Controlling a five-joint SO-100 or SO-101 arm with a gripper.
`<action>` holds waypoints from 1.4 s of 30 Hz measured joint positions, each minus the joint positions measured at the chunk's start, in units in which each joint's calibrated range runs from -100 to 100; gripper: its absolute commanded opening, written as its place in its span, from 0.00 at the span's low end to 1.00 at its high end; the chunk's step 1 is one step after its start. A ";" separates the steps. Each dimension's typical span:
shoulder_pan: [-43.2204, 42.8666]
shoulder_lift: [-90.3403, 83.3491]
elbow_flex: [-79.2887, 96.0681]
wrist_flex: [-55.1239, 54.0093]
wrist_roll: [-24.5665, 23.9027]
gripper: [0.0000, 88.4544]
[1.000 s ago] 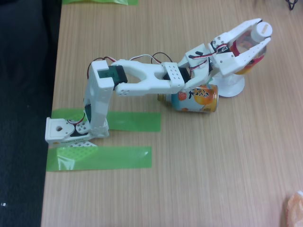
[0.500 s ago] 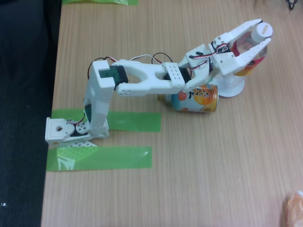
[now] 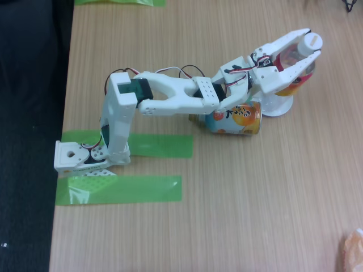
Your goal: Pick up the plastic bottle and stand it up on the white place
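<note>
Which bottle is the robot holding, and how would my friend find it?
Follow the white arm across the wooden table to its gripper at the upper right. The plastic bottle sits between the fingers above the white dish. It has a white cap, unlike the orange-and-blue can lying beside the dish.

One plastic bottle (image 3: 296,62), above white place (image 3: 276,105). One white place. One orange-and-blue can (image 3: 233,118), lying just left of white place in fixed view. One arm, one gripper (image 3: 309,42). Three green tape strips: two (image 3: 160,145) (image 3: 119,189) far left of white place, one (image 3: 119,2) at top edge.
</note>
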 measured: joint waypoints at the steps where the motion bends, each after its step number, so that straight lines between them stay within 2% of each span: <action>1: 0.00 0.00 0.09 -0.08 0.00 0.14; 15: -2.54 0.08 0.18 -4.42 0.00 0.14; 32: -1.05 0.08 0.18 -4.59 0.00 0.14; 42: -1.27 0.08 0.18 -4.59 1.89 0.14</action>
